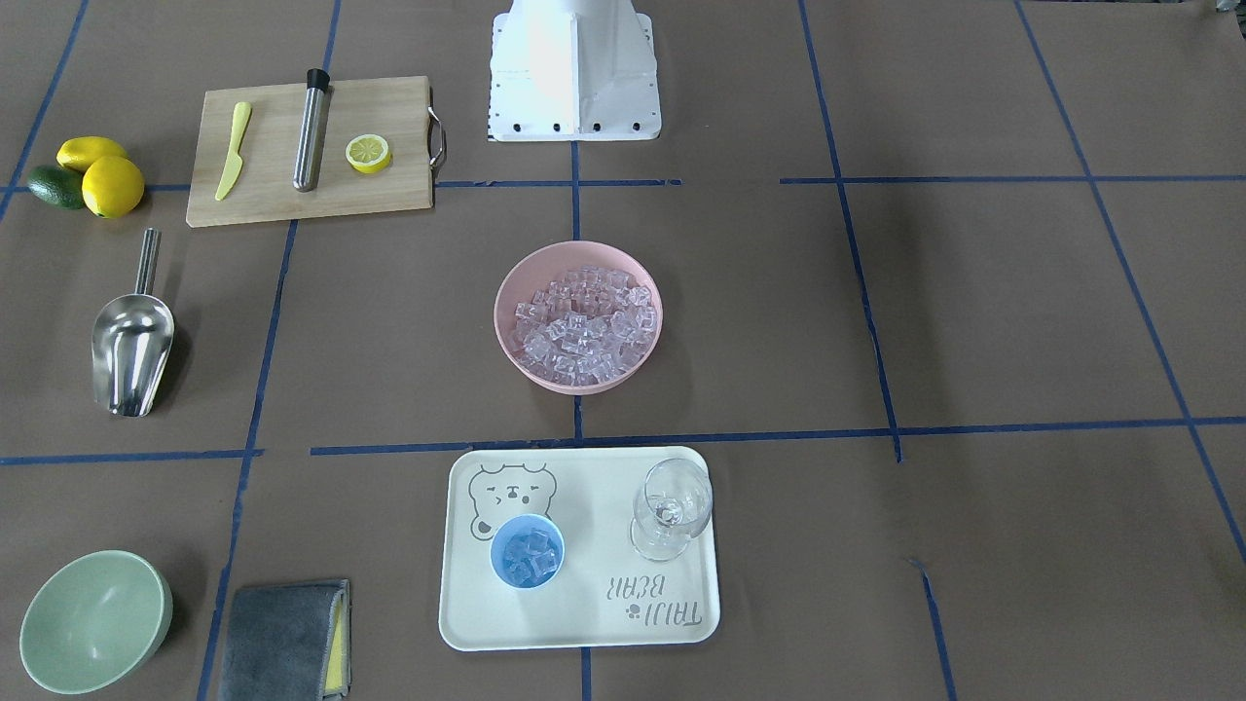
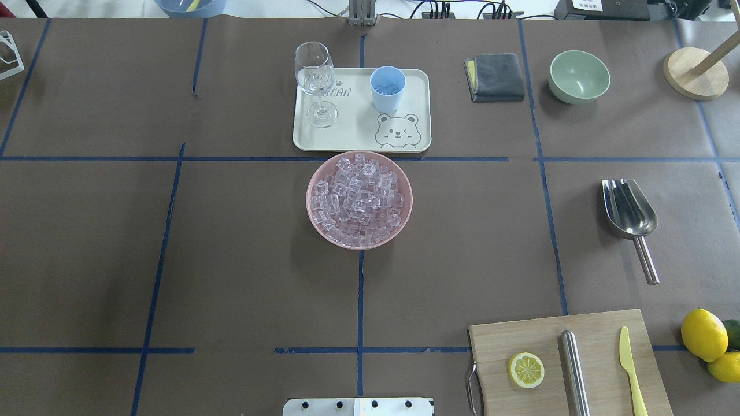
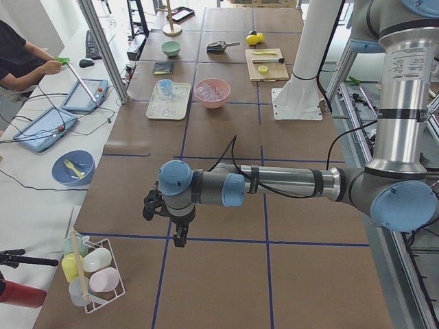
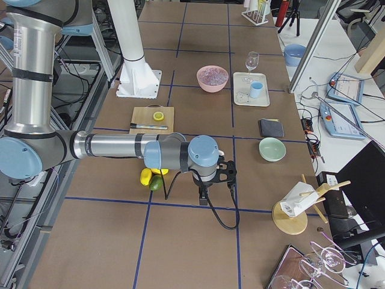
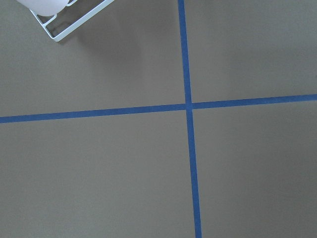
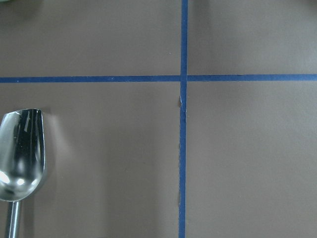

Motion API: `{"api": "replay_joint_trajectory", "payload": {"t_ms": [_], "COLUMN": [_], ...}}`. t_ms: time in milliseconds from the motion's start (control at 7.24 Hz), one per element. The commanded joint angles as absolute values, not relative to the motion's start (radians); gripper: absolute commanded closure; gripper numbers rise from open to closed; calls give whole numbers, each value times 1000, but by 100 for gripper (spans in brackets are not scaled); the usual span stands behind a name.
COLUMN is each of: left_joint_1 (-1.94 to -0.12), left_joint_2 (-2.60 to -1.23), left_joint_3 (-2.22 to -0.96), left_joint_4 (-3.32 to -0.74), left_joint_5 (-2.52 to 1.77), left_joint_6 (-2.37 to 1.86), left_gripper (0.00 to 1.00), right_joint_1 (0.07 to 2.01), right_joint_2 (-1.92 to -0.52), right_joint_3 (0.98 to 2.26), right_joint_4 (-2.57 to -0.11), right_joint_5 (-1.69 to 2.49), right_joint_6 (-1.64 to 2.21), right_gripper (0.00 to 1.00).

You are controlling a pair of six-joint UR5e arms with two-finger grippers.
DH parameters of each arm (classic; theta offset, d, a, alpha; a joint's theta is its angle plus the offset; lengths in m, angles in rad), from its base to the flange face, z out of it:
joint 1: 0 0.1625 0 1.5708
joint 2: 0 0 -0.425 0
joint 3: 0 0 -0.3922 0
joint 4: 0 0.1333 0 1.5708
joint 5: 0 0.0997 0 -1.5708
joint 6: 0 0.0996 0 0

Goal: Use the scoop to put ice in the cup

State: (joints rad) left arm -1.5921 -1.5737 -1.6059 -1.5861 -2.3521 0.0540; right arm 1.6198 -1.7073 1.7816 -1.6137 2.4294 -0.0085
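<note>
The left gripper (image 3: 180, 236) and right gripper (image 4: 203, 197) hang over the table (image 3: 226, 288); spread or pressed together, I cannot tell. The scoop (image 2: 630, 211) lies unheld (handle toward the robot), well apart from the pink bowl (image 2: 312, 222) of ice (image 2: 358, 196). The cup (image 2: 387, 95) on the tray (image 2: 358, 138) holds some.

Leaving bare desk (image 2: 589, 260) on every side of the scoop (image 2: 629, 209), with its rod handle pointing back toward the robot and lying free from above. Lying well apart from it, nearer the robot: the cutting board (image 2: 509, 338) and lemons (image 2: 704, 334). Crowding the cup (image 2: 387, 89) on one side only: the wine glass (image 2: 315, 72), standing upright near it on the same tray (image 2: 358, 133), toward the robot's left. Sitting right at the tray's near edge, between robot and cup: the pink bowl (image 2: 309, 202). Lying apart to the right of the tray: a grey cloth (image 2: 497, 76) and green bowl (image 2: 578, 81).
</note>
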Motion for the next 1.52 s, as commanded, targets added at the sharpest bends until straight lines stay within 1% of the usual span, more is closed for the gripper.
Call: {"api": "replay_joint_trajectory", "payload": {"t_ms": [0,828,1105,1381], "left_joint_1": [-1591,-1592,-1592,-1591], "left_joint_2": [-1574,-1574,-1574,-1575], "left_joint_3": [-1605,-1605,-1606,-1606], "left_joint_4": [-1586,-1586,-1586,-1586], "left_joint_5": [-2352,-2353,-2353,-2353], "left_joint_6": [55,52,49,48], "left_gripper": [0,0,0,0], "right_joint_1": [1620,1620,1620,1620], "right_joint_2": [-1706,-1692,-1690,-1690], "right_joint_3": [1769,1753,1701,1704], "right_joint_4": [-1611,-1595,-1505,-1502], "right_joint_5": [2427,2419,2418,2424], "right_joint_6": [-9,-11,-8,21], "right_gripper": [0,0,0,0]}}
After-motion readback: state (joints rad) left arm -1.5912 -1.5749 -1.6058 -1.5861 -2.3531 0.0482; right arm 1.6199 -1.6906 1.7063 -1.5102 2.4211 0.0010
